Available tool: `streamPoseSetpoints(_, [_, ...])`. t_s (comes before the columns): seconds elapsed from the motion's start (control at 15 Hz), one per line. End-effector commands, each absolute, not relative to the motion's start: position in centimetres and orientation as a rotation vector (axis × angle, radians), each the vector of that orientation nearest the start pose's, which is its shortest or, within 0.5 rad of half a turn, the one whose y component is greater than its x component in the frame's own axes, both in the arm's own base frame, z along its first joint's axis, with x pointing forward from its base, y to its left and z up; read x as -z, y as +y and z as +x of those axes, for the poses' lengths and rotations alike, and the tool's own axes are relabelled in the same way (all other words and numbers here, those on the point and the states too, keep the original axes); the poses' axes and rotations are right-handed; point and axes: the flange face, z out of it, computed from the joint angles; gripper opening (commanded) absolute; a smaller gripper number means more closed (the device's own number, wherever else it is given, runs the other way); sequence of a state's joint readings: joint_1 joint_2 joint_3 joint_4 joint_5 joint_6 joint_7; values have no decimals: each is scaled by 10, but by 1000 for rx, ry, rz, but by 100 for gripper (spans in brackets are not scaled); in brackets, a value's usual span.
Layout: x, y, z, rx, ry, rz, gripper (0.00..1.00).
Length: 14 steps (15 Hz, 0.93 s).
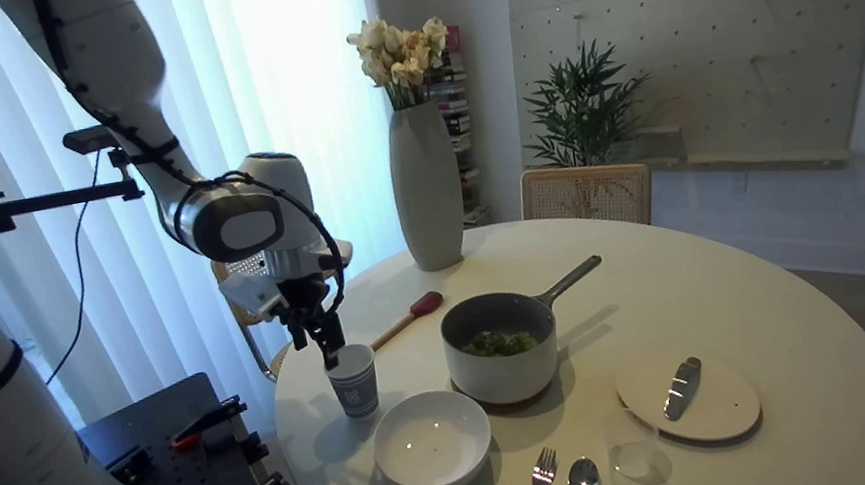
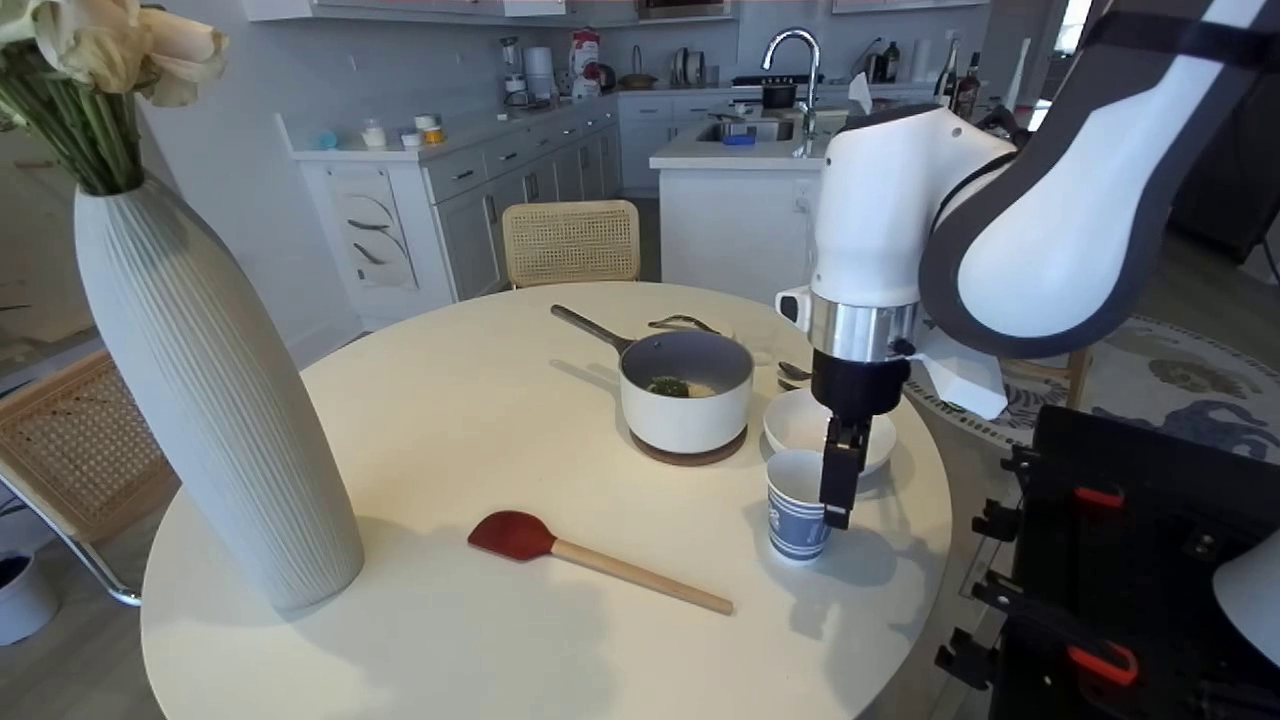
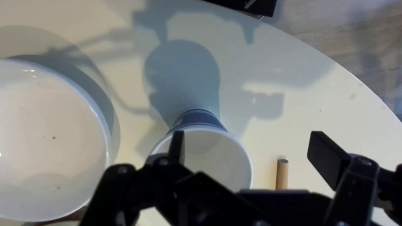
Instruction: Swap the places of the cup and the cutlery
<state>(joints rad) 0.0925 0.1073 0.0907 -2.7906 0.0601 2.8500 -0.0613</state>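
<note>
Presently the fingers [image 3: 328, 159] stand wide apart, empty, one at the cup [image 1: 358, 389], perhaps touching its rim.

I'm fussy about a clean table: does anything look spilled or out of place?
Tiny greenish specks lie in the white bowl, and a yellowish spot marks the tabletop near its edge. Both stand out against pale surfaces.

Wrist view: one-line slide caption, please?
Open gripper at the upright, ungripped cup, with the bowl at picture left and a wooden handle at right.
</note>
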Motion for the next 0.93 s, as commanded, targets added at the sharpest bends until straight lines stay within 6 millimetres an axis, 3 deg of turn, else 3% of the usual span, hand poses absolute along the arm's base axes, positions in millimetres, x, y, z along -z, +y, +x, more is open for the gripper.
streamPoseSetpoints(0.0, [-166, 83, 363, -43, -276, -3106, 92])
streamPoseSetpoints(0.07, [-164, 86, 362, -39, -280, -3105, 74])
streamPoseSetpoints(0.6, [-157, 86, 363, -6, -265, -3106, 12])
streamPoseSetpoints(0.73, [-157, 81, 365, -1, -255, -3108, 0])
streamPoseSetpoints(0.87, [-158, 77, 367, 5, -243, -3110, 0])
